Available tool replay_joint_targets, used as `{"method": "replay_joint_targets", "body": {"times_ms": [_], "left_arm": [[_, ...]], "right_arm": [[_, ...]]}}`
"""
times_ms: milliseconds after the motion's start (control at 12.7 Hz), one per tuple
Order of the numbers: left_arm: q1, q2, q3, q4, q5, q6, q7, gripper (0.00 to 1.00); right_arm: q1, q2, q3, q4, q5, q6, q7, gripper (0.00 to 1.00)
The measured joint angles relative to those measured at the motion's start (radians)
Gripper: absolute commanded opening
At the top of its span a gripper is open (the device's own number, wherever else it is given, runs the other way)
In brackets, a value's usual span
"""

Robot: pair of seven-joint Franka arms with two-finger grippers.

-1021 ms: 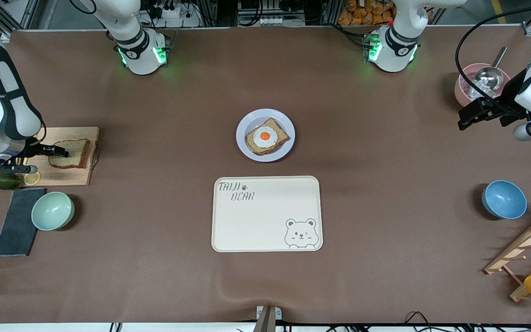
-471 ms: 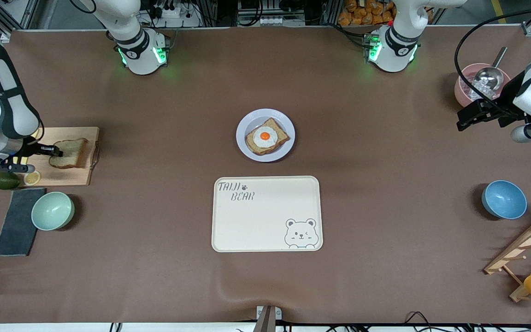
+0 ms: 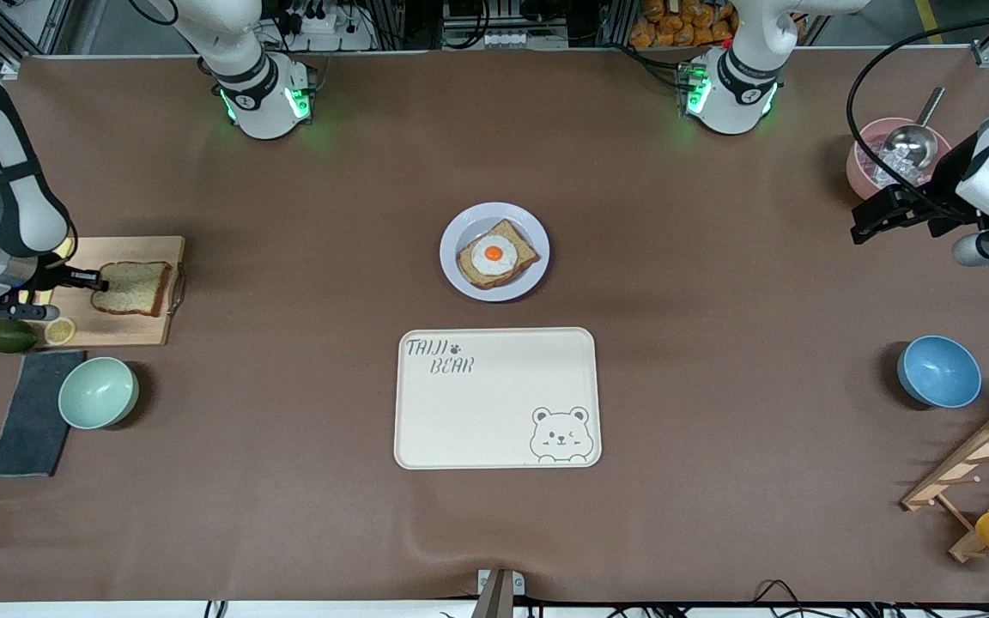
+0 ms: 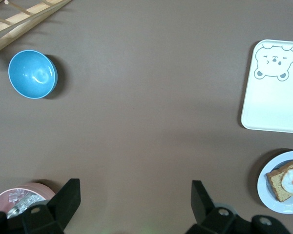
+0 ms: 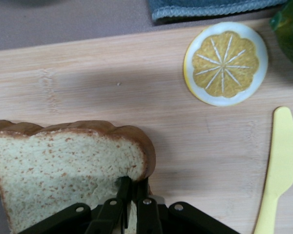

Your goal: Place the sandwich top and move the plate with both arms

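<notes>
over the cutting board [image 3: 121,292], right tool [image 3: 98,279] pinching sandwich top [image 3: 134,287]

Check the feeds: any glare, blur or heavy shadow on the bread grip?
Front view: even light, soft shadows, no glare on the plate. Right wrist view: sandwich top sharp, right gripper shut on its edge, shading the cutting board. Left wrist view: clear.

Brown bread slice [image 3: 132,287], lavender-white plate [image 3: 460,228], cream bear-print tray [image 3: 494,403], blue bowl [image 3: 939,371], mint bowl [image 3: 98,392].

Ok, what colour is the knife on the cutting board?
Pale yellow knife; right wrist view shows it best.
</notes>
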State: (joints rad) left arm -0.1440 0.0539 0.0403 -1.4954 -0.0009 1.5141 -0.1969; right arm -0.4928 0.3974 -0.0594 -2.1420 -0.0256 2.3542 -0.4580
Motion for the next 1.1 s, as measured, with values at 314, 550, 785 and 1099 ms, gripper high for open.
{"method": "replay_joint_targets", "body": {"times_ms": [314,550,785,1099], "left_arm": [[0.0,0.0,0.001,0.0,0.0,0.0,0.0,1.0],[0.0,0.0,0.001,-0.003,0.0,0.0,0.0,1.0],[0.0,0.001,0.001,-0.008,0.0,0.0,0.0,1.0],[0.0,0.001,0.001,-0.012,0.0,0.0,0.0,1.0]], "right_arm": [[0.0,-0.017,0.003,0.01,0.0,-0.02,-0.001,0.0],[0.002,-0.065,0.011,0.026,0.0,-0.08,-0.005,0.0],[0.006,-0.089,0.022,0.099,0.0,-0.217,-0.005,0.0],[0.011,-0.09,0.035,0.201,0.001,-0.358,-0.007,0.0]]}}
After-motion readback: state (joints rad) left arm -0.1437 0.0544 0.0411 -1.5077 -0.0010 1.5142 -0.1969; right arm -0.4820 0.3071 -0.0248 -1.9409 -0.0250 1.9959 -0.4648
